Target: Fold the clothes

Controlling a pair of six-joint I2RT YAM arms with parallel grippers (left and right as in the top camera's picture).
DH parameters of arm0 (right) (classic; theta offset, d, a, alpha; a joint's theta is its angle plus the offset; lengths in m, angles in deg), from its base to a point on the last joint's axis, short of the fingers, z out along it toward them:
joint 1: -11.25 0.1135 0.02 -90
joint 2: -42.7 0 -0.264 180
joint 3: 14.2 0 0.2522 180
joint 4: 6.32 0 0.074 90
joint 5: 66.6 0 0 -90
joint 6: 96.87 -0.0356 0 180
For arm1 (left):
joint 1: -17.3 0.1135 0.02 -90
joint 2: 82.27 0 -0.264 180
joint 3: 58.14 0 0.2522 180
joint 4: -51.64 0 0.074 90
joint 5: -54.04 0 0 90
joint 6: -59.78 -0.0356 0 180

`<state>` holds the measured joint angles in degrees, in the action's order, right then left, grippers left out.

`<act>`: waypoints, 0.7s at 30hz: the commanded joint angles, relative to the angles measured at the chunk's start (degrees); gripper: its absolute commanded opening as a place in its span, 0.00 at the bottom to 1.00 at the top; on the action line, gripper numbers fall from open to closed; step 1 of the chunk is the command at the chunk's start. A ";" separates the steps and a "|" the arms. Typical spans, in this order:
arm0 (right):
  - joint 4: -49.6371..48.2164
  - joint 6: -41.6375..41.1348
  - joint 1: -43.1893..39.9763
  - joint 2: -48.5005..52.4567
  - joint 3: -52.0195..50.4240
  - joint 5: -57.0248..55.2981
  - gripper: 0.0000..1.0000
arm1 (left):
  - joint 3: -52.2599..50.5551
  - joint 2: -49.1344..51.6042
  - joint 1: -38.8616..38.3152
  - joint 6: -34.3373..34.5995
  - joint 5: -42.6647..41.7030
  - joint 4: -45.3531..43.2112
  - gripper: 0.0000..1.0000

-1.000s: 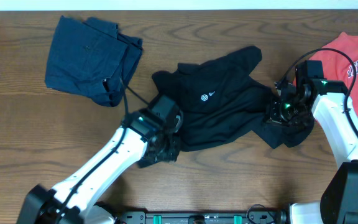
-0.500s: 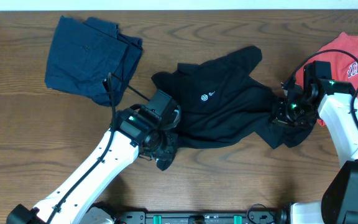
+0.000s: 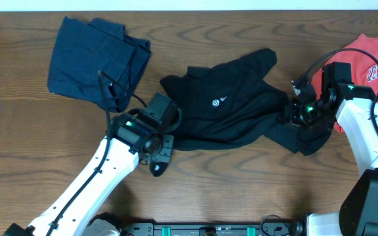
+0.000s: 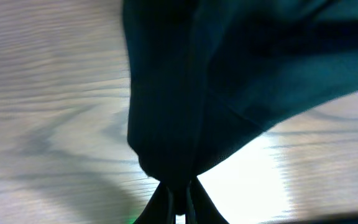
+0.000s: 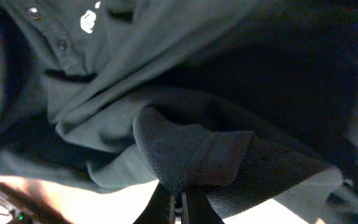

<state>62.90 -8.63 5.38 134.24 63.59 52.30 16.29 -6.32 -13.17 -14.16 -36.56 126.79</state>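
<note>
A black shirt (image 3: 231,108) with a small white logo lies crumpled at the table's middle. My left gripper (image 3: 161,152) is shut on its lower left edge, and the cloth hangs from the jaws in the left wrist view (image 4: 179,208). My right gripper (image 3: 295,113) is shut on a fold at the shirt's right side, seen pinched in the right wrist view (image 5: 180,208). A navy garment (image 3: 94,60) lies folded at the back left. A coral-red lettered T-shirt (image 3: 373,62) lies at the right edge.
The wooden table (image 3: 254,177) shows bare in front of the black shirt. Both arms' cables arc above the wrists. The white back edge runs along the top.
My left gripper has moved left and back with the shirt's lower left edge, drawing that corner out. My right gripper has held its fold and shifted slightly.
</note>
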 commanded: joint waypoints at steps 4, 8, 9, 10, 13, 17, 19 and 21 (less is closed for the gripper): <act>4.74 0.33 2.16 -0.04 0.66 -10.60 0.01 | 1.62 -0.83 3.30 1.05 10.34 5.27 0.06; 2.14 -4.44 0.50 -0.04 0.74 -18.78 0.01 | 1.62 -0.83 7.23 3.76 15.74 8.09 0.06; 0.81 -4.39 -0.02 -0.04 0.74 -17.59 0.01 | 1.62 -0.83 8.48 3.80 15.41 8.02 0.06; -0.24 -4.39 -0.37 -0.04 0.74 -16.41 0.01 | 1.62 -0.83 9.38 3.76 15.13 7.85 0.06; -2.91 -4.39 -0.87 -0.04 0.74 -12.76 0.02 | 1.62 -0.83 10.49 3.08 14.80 7.10 0.06; -4.31 -4.39 0.07 -0.04 0.74 -9.94 0.05 | 1.62 -0.83 10.43 2.19 10.97 5.03 0.06; -4.44 -4.37 0.83 -0.04 0.74 -10.01 0.12 | 1.60 -0.83 10.43 1.79 9.27 3.89 0.06; -4.68 -4.35 1.57 -0.04 0.74 -10.01 0.36 | 1.60 -0.83 10.43 1.79 8.72 2.84 0.06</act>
<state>58.57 -12.89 5.81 134.24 63.59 41.66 16.48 -6.32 -3.10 -12.07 -26.79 130.13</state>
